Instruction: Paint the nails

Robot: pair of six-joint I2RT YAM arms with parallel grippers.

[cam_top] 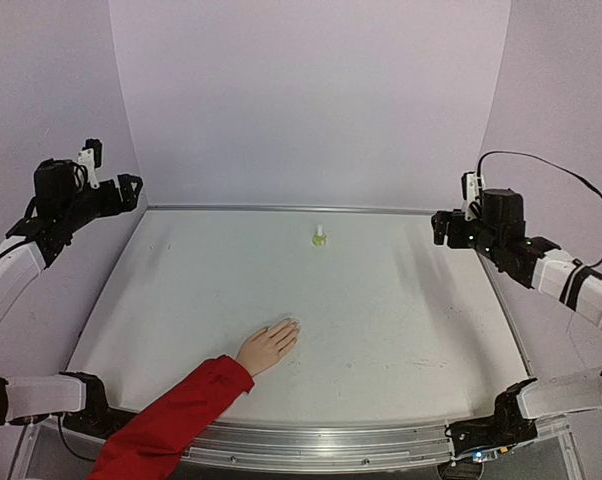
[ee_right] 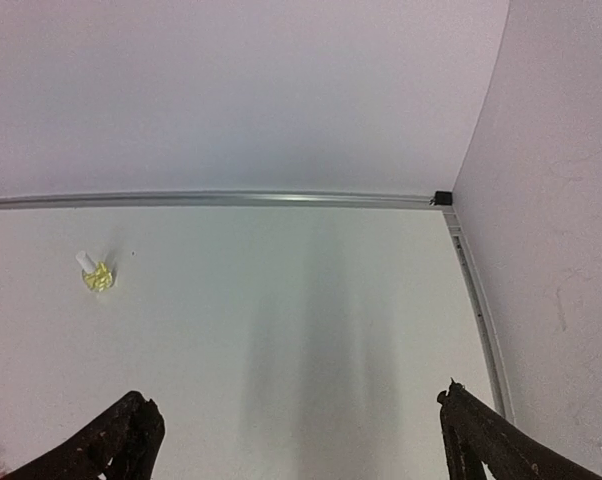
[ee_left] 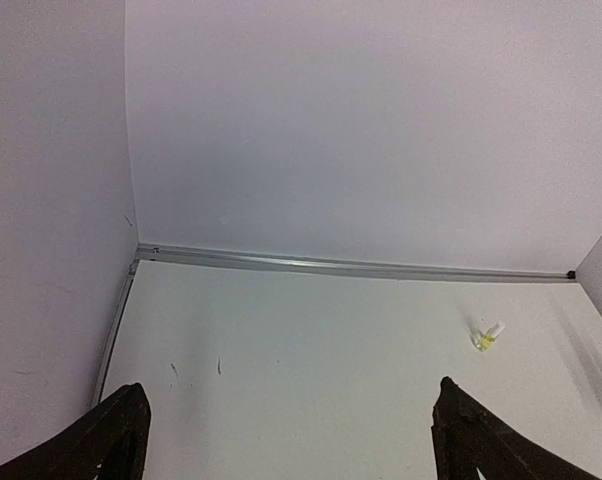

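Note:
A small peach hand point(cam_top: 268, 347) with a bright red sleeve point(cam_top: 176, 420) lies flat on the white table near the front left, fingers together pointing up-right. Its pale nails point(cam_top: 292, 324) are tiny at the fingertips. A small yellow-green bottle with a white cap point(cam_top: 320, 237) stands at the far middle; it also shows in the left wrist view point(ee_left: 488, 336) and the right wrist view point(ee_right: 96, 273). My left gripper point(cam_top: 131, 190) is open and empty, raised at the far left. My right gripper point(cam_top: 441, 228) is open and empty, raised at the far right.
The white table point(cam_top: 381, 330) has a metal rim and pale walls on three sides. The arm bases point(cam_top: 501, 415) sit at the near corners.

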